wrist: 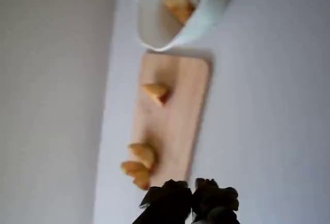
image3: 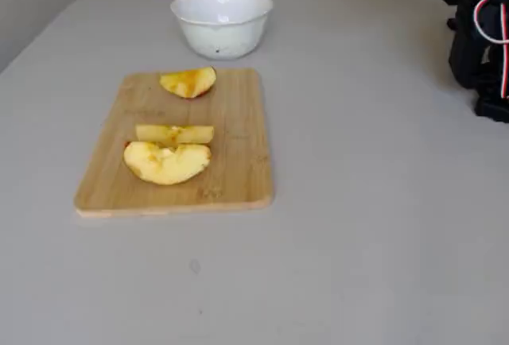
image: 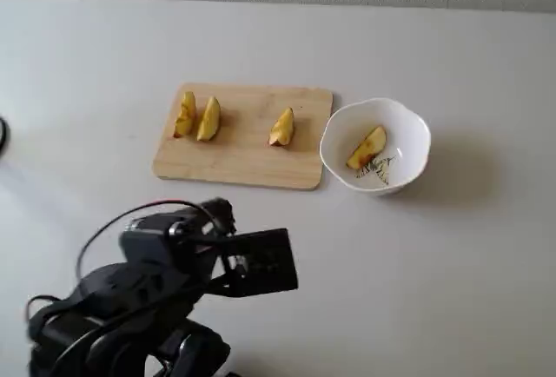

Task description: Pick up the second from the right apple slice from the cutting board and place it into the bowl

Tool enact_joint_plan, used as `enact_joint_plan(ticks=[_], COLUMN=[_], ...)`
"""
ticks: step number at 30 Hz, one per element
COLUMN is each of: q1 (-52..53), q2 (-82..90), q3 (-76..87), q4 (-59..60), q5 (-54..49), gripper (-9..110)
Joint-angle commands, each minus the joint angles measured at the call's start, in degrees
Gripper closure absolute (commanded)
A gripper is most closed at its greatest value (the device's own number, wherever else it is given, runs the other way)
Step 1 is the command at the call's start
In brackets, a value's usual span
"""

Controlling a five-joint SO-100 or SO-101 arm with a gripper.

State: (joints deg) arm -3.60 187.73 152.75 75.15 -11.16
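Observation:
One apple slice (image: 368, 148) lies inside the white lobed bowl (image: 415, 125), next to the dark mark on its bottom; it also shows in the wrist view (wrist: 179, 6). The bowl stands just right of the light-wood cutting board (image: 243, 155) in a fixed view. Three other wedges (image: 208, 119) remain on the board, two close together at its left and one (image: 282, 127) near its right end. My gripper (wrist: 193, 198) is pulled back near the arm's base, well off the board; its dark fingers sit together, holding nothing.
The arm's black body (image: 148, 299) with a red cable fills the lower left of a fixed view, and shows at the right edge of another fixed view (image3: 485, 43). The pale table (image: 452, 264) spreads around board and bowl. A wall runs along the table's far edge.

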Motion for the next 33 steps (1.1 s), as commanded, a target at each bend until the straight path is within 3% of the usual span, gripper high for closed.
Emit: enact_joint_plan(ticks=[1, 8, 33], q1=[1.32, 4.22, 5.54], q2=[0.79, 0.79, 0.79], q3=[9.23, 17.49, 17.49], q4=[-1.05, -1.67, -1.58], q5=[0.09, 3.78, 5.45], gripper=[102, 102, 101])
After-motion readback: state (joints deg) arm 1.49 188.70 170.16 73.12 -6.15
